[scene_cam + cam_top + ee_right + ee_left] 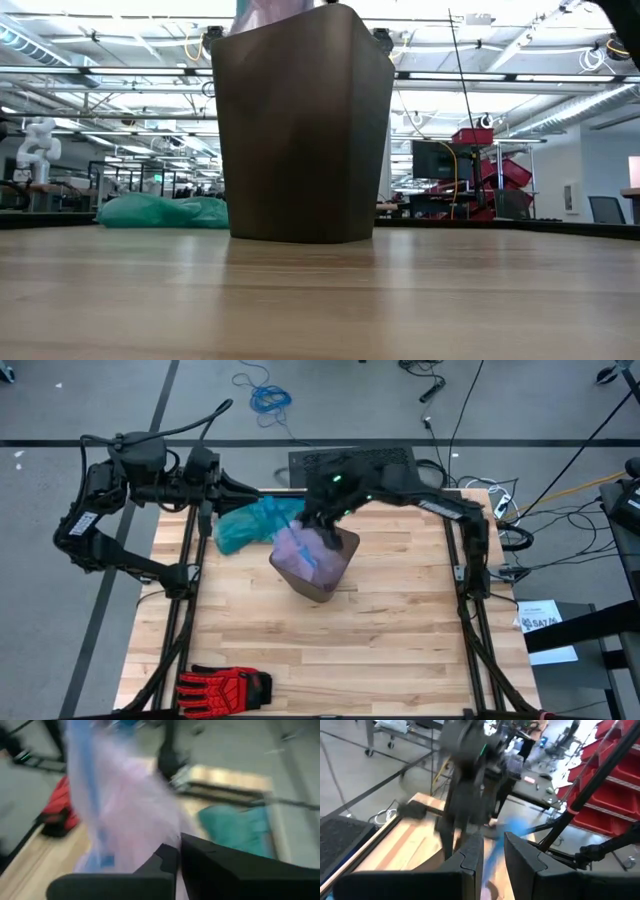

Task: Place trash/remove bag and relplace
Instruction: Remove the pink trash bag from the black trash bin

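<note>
Teal bag [245,525] lies upper left of centre on the desk [400,640]. The left gripper [262,493], just above it, holds a narrow gap, grasping nothing visible. Centre, the right gripper [318,528] is clenched on the pink bag [300,548], directly beneath in the bin [335,575].

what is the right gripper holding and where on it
The right gripper is shut on the pink-lavender bag, pinching its gathered upper part above the bin.

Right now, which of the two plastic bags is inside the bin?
The pale pink-lavender bag with blue drawstrings sits in the dark bin, under the right gripper. The teal-green bag lies flat on the table beside it.
</note>
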### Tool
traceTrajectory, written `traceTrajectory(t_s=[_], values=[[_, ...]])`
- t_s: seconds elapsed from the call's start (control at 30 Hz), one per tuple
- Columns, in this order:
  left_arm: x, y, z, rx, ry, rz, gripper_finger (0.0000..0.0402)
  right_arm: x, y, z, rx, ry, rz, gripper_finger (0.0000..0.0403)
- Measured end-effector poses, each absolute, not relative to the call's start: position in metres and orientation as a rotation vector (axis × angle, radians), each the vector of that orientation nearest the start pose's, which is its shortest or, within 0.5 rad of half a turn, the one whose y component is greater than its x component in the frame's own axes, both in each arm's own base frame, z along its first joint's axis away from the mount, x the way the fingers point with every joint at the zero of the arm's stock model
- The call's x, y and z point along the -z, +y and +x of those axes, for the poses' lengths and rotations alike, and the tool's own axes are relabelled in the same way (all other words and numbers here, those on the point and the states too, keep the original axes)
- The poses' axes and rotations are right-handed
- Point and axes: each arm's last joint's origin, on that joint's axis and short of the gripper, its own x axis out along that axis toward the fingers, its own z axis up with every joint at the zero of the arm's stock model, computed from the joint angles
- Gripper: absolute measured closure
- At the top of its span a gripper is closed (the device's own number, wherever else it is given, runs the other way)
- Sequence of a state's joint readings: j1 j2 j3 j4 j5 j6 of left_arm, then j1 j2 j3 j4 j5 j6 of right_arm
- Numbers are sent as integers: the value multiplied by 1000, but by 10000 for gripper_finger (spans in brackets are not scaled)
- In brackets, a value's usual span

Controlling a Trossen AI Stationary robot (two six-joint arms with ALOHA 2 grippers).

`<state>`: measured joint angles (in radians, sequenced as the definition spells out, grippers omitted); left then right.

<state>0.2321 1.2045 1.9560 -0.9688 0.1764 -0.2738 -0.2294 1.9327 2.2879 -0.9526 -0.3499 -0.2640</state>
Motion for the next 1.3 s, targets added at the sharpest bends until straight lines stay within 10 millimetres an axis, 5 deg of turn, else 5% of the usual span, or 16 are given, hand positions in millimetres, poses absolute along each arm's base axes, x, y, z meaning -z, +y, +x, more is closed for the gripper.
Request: traceTrajectory(t_s=[0.33, 0.57, 0.77, 1.0, 1.3], values=[[-522, 37, 157, -279, 358, -433, 329, -509, -89, 327, 104, 329, -93, 403], [-524, 35, 152, -288, 338, -521, 334, -524, -91, 306, 278, 293, -74, 403], [-525, 28, 140, -287, 328, -655, 388, -530, -91, 296, 378, 279, -87, 403], [-519, 3, 147, -50, 453, -394, 400, -534, -96, 294, 426, 242, -66, 403], [-496, -12, 177, -157, 655, -50, 401, -536, -101, 292, 443, 221, -61, 403]])
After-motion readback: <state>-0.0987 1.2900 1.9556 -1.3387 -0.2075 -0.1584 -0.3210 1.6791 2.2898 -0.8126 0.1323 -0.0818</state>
